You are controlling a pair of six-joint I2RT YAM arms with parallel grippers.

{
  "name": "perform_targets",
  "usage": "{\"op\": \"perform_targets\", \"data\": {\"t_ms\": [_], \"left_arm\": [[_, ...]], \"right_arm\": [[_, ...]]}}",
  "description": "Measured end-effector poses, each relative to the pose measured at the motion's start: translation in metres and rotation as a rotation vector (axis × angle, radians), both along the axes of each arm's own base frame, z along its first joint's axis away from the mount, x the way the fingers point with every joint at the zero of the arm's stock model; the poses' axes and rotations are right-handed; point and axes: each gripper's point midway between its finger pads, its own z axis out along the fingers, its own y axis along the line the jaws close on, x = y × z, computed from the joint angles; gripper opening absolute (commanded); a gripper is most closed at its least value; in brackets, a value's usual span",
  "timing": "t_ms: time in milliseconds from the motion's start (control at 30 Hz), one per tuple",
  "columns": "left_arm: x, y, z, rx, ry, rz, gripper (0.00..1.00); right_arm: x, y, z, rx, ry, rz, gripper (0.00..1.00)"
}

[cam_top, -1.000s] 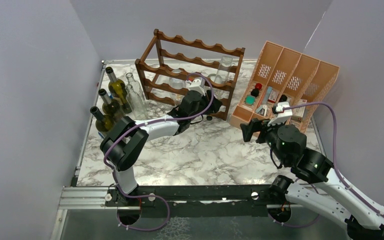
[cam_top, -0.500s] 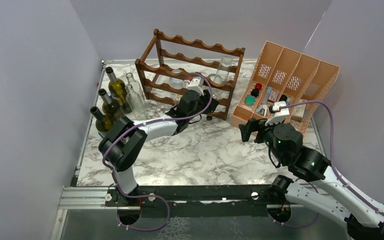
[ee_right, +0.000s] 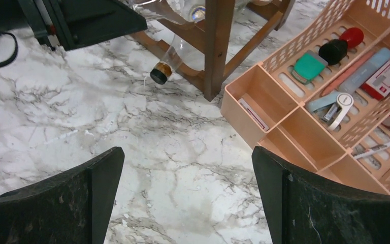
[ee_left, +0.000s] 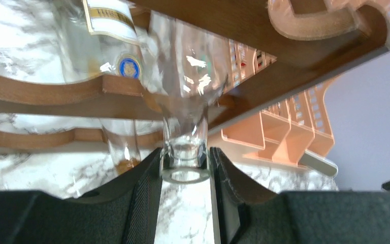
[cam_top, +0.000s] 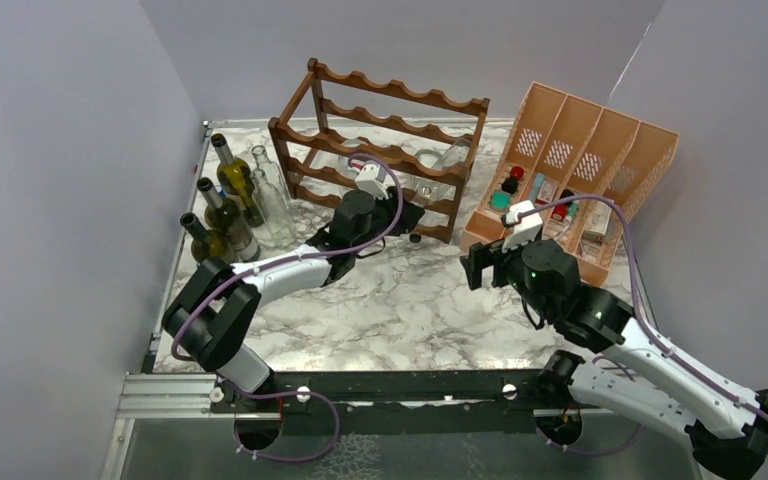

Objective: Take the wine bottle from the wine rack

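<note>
The dark brown wine rack [cam_top: 385,140] stands at the back of the table. A clear glass wine bottle [cam_top: 444,160] lies tilted in it, neck toward me. My left gripper [cam_top: 401,214] is shut on the bottle's neck; in the left wrist view the gripper [ee_left: 185,170] has both fingers [ee_left: 144,188] pressed against the neck just behind the lip of the bottle [ee_left: 184,107], under a rack rail [ee_left: 56,91]. My right gripper [cam_top: 476,266] is open and empty over the marble; it also shows in the right wrist view [ee_right: 188,193].
A second bottle with a dark cap [ee_right: 158,72] pokes out of the rack's lower tier. Several green and clear bottles [cam_top: 225,200] stand at the left. The peach-orange organiser [cam_top: 580,165] with small items stands right of the rack, near the rack's end post [ee_right: 218,46].
My left arm has drawn back toward the left and near side with the neck in its grip, and the clear bottle has tilted and slid partly out. My right arm has moved left.
</note>
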Motion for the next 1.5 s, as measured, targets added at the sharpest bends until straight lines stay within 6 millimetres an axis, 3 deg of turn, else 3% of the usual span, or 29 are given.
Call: {"op": "perform_targets", "data": {"t_ms": [200, 567, 733, 900, 1267, 1500], "left_arm": [[-0.016, 0.011, 0.013, -0.029, -0.026, -0.030, 0.00], [-0.043, 0.027, 0.002, -0.042, -0.005, -0.050, 0.00], [-0.053, 0.034, 0.007, -0.056, 0.003, -0.048, 0.00], [-0.060, 0.040, 0.011, -0.052, 0.017, -0.044, 0.00], [-0.068, 0.046, 0.011, -0.024, 0.051, -0.044, 0.00], [-0.071, 0.049, 0.014, -0.010, 0.060, -0.044, 0.00]], "right_arm": [[0.009, 0.012, -0.008, -0.096, -0.039, 0.074, 1.00], [0.031, 0.037, -0.011, -0.155, -0.095, 0.130, 1.00], [0.037, 0.051, -0.008, -0.201, -0.148, 0.201, 1.00], [0.051, 0.058, 0.001, -0.288, -0.329, 0.245, 1.00], [0.076, 0.090, -0.031, -0.695, -0.713, 0.528, 1.00], [0.096, 0.104, -0.038, -0.816, -0.843, 0.628, 1.00]]}}
